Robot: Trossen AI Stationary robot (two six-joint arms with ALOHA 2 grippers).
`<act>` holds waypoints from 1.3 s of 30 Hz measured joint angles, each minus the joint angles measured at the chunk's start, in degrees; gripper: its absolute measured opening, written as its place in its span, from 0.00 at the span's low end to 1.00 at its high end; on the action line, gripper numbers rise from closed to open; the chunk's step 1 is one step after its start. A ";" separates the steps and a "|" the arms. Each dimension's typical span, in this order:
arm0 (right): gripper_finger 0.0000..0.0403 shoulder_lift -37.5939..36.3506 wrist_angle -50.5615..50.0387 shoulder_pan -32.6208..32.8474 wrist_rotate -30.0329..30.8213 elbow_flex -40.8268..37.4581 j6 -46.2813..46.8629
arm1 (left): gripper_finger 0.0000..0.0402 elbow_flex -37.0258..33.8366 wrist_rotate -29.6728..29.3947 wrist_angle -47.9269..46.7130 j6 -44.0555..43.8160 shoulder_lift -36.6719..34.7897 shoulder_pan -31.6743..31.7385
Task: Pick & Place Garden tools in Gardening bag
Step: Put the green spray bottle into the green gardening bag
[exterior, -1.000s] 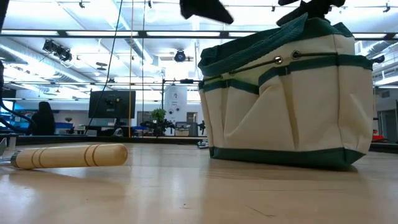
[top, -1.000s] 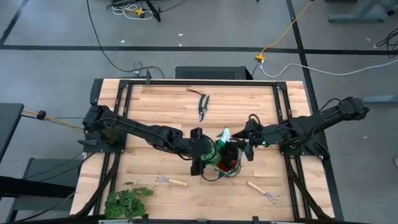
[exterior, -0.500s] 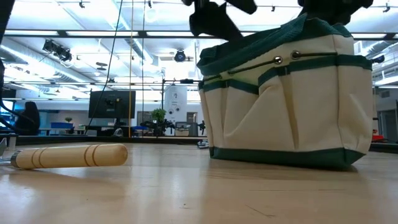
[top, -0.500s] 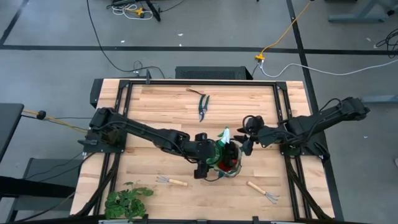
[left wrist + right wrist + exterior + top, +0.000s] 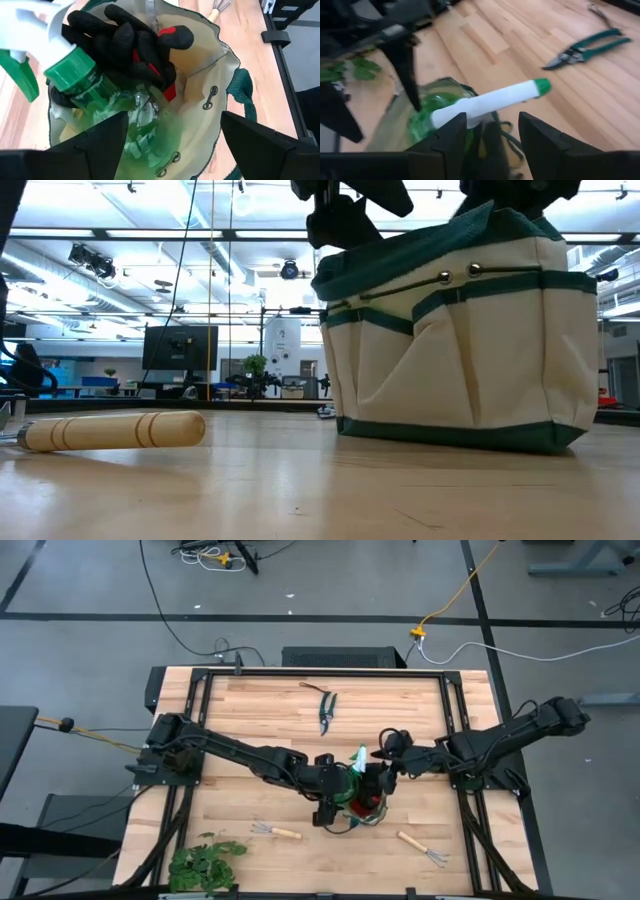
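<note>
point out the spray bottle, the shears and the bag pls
spray bottle [image 5: 75, 70], left wrist view, on its green neck collar.
shears [image 5: 327, 713], high view, about mid-length.
bag [image 5: 500, 360], low view, on the cream side panel.

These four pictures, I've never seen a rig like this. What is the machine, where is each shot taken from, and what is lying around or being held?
Two dark robot arms work at a wooden table. The high view looks straight down, the low view looks across the tabletop, and the other two come from cameras on the wrists.

Both grippers meet over the gardening bag near the middle. The left gripper is open at the bag's rim. The right gripper is by the spray bottle, which stands in the bag beside the gloves.

The pruning shears, two hand rakes and a leafy plant bunch lie on the table.
</note>
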 joint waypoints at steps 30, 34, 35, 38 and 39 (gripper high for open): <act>0.45 1.77 -1.87 -0.85 2.78 -0.02 1.25 | 0.82 0.00 6.02 -0.29 -0.85 -0.28 0.00; 0.45 2.61 -1.63 -2.28 3.05 -0.02 1.05 | 0.82 0.00 6.00 -0.27 -0.90 -0.28 0.00; 0.45 2.76 -1.51 -2.66 3.02 -0.02 1.03 | 0.82 0.00 6.00 -0.19 -0.90 -0.28 0.00; 0.45 4.29 -1.48 -3.95 2.03 -0.02 1.01 | 0.82 0.00 6.11 -0.09 -0.92 -0.28 0.00; 0.45 5.02 -1.43 -4.40 1.79 -0.02 1.01 | 0.82 0.00 6.11 -0.09 -0.91 -0.28 0.00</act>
